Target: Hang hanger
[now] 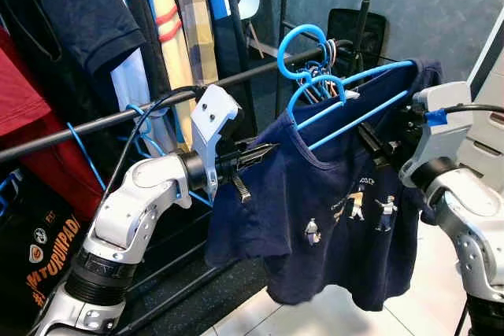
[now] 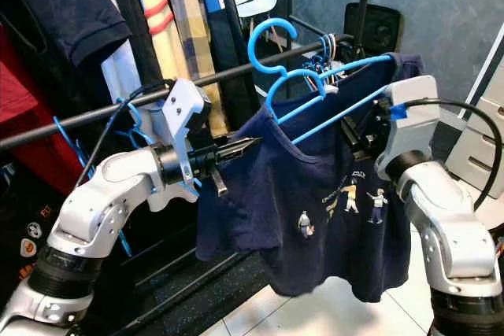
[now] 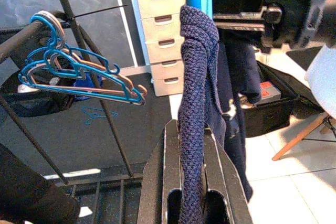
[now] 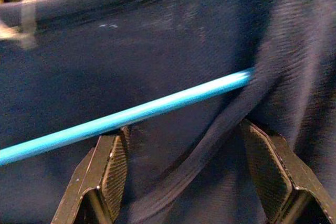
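Hanger (image 1: 350,108) and shirt were carried between our two arms, close to the black rail (image 1: 118,117) of the clothes rack, because the task was to get that blue hook over the bar. Its hook (image 1: 303,41) stood just above and in front of the rail, beside a cluster of empty blue hangers (image 1: 319,75) already hung there; we could not tell whether it touched the bar yet. We kept the left pincer (image 1: 256,155) closed on the shoulder of the navy T-shirt (image 1: 331,226), and the left wrist view showed the knitted cloth running straight down between the fingers (image 3: 223,182); we judged this grip was there to keep the garment from sliding off the tilted hanger while it was lifted. Our right pincer (image 4: 184,166) sat at the other shoulder, fingers spread on either side of a fold of navy cloth with the blue hanger bar crossing just above them; the cloth was bunched between the pads (image 4: 268,166), but whether they pinched it firmly we could not tell. The hanger sloped up toward the right arm, which we read as the lifting side. Dark shirts, a red garment (image 1: 31,116) and a yellow plaid one (image 1: 185,13) crowded the rail to the left, so the free stretch near the empty hangers seemed the sensible spot.
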`<state>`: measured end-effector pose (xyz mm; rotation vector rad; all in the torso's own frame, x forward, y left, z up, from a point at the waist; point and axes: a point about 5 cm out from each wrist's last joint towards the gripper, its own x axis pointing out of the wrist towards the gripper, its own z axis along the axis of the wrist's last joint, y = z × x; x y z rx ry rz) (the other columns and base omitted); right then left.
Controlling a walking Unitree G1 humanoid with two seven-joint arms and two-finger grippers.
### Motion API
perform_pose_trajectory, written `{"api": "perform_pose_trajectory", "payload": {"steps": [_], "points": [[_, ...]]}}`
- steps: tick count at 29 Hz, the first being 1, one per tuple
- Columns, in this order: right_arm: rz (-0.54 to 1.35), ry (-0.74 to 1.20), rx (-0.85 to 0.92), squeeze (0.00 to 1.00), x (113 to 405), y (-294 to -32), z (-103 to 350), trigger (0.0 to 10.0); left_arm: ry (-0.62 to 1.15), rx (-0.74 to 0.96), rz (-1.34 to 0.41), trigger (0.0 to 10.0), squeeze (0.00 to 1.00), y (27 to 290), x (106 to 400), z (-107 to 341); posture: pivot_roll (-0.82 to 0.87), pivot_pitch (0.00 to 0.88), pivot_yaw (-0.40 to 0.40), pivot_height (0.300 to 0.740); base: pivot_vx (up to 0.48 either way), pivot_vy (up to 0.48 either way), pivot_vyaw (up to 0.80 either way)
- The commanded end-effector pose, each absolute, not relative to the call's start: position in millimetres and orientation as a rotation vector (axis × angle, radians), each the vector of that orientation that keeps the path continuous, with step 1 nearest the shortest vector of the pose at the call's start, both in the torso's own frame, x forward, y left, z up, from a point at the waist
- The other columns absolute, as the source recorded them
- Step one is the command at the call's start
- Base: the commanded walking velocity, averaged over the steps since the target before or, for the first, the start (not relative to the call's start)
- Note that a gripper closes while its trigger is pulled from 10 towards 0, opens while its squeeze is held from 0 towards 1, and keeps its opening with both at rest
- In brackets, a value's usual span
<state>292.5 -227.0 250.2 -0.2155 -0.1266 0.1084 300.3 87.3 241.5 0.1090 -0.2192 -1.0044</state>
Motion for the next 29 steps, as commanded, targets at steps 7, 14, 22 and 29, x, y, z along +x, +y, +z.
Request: {"api": "perform_pose_trajectory", "payload": {"steps": [7, 14, 22, 29], "points": [[-0.014, -0.165, -0.243, 0.00, 294.5, -243.1, 262.9, 10.0, -0.221, 0.129, -0.994, 10.0, 0.00, 93.0, 298.0, 240.0, -0.16, 0.000, 0.060, 0.740, 0.000, 0.000, 0.00], [0.003, -0.168, -0.247, 0.00, 293.8, -237.0, 265.2, 10.0, -0.210, 0.138, -0.956, 10.0, 0.00, 95.5, 301.9, 238.1, -0.16, 0.000, 0.062, 0.740, 0.000, 0.000, 0.00], [-0.010, -0.152, -0.268, 0.00, 293.7, -236.7, 264.4, 0.0, -0.211, 0.140, -0.960, 10.0, 0.00, 96.0, 301.8, 238.9, -0.16, 0.000, 0.064, 0.740, 0.000, 0.000, 0.00], [-0.027, -0.148, -0.274, 0.00, 294.3, -240.0, 263.9, 0.0, -0.218, 0.139, -0.977, 10.0, 0.00, 96.7, 299.4, 240.2, -0.16, 0.000, 0.064, 0.740, 0.000, 0.000, 0.00]]}}
